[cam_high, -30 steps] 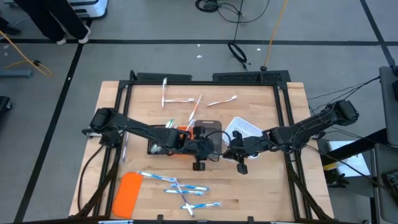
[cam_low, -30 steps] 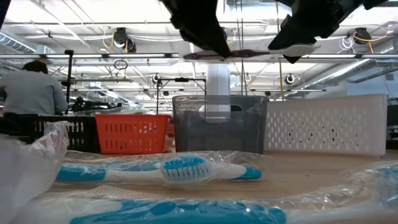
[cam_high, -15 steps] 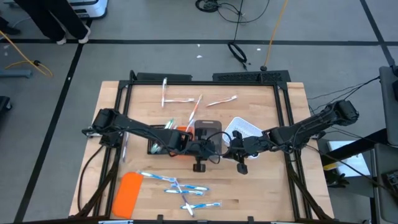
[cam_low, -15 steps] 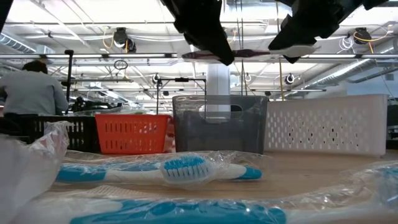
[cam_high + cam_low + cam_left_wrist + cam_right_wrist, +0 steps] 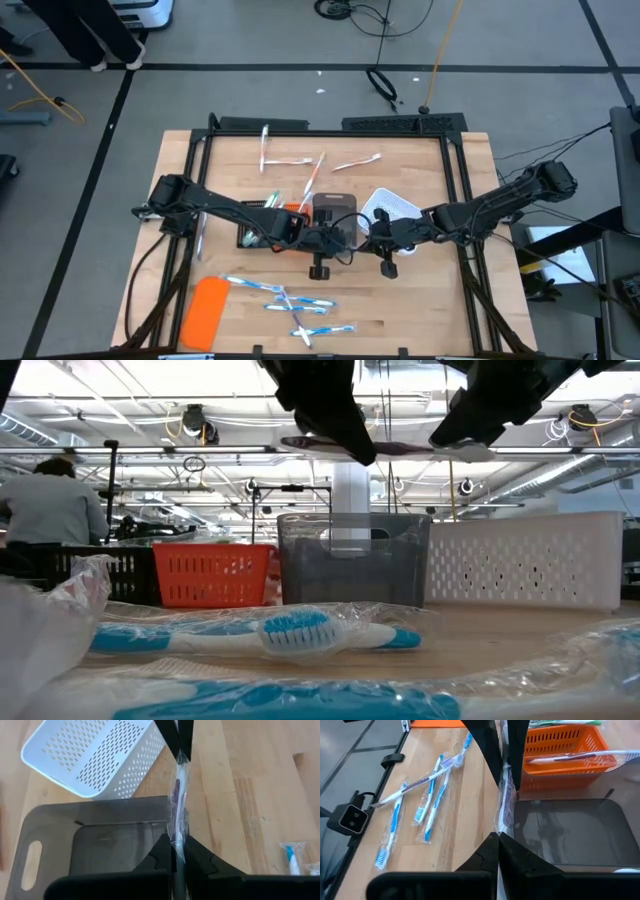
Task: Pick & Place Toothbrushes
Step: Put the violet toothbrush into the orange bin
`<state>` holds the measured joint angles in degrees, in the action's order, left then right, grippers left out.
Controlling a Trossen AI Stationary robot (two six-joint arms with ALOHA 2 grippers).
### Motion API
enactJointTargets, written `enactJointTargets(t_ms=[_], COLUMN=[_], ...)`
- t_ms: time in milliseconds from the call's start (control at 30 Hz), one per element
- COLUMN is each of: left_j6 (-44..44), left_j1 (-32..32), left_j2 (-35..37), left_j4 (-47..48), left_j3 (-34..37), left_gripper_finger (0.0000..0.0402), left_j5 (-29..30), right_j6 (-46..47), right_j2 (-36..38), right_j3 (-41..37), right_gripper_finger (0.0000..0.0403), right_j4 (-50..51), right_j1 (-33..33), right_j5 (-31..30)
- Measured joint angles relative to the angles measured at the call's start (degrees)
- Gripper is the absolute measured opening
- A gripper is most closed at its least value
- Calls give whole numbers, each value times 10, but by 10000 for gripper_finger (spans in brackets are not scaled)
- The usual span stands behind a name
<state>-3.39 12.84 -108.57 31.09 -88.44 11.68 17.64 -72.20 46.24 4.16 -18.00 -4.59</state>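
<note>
Both grippers hold one plastic-wrapped toothbrush (image 5: 176, 795), with a dark purple handle, level above the grey tray (image 5: 335, 207). My left gripper (image 5: 178, 851) is shut on one end and my right gripper (image 5: 498, 841) on the other. In the low view the toothbrush (image 5: 385, 447) spans between both grippers, well above the tray (image 5: 350, 560). Several blue-white toothbrushes (image 5: 285, 295) lie flat near the table's near edge. Others (image 5: 290, 163) lie at the far side. One (image 5: 570, 757) lies in the orange tray (image 5: 560, 742). My left gripper pinches the wrapped toothbrush's end (image 5: 177, 836) between its two fingers, which lie along the toothbrush, coming steeply down from the table's left. The toothbrush is clear of the tray. My right gripper pinches the other end (image 5: 502, 822), wrapper included, between its two fingers. They come slanting down from the table's right, along the toothbrush. It hangs level between both grippers.
A white perforated tray (image 5: 392, 208) stands right of the grey one, and a black tray (image 5: 255, 235) left of the orange one. A flat orange slab (image 5: 205, 305) lies at the near left. A person (image 5: 50, 510) sits in the room beyond.
The held toothbrush has shifted a little toward the table's left between the two grippers and stays level above the grey tray. My right gripper stays shut on it, and my left has just closed on it.
</note>
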Motion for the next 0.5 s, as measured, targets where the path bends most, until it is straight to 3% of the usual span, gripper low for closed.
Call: enactJointTargets(t_ms=[233, 500], left_j6=[-43, -109], left_j1=[-2, -3], left_j2=[3, 3], left_j4=[15, 69], left_j3=[0, 0], left_gripper_finger=[10, 10], left_j5=[9, 59], right_j6=[-15, -36], right_j2=[0, 8], right_j3=[0, 0], right_gripper_finger=[8, 75], right_j4=[0, 8], right_j1=[0, 5], right_j5=[-4, -38])
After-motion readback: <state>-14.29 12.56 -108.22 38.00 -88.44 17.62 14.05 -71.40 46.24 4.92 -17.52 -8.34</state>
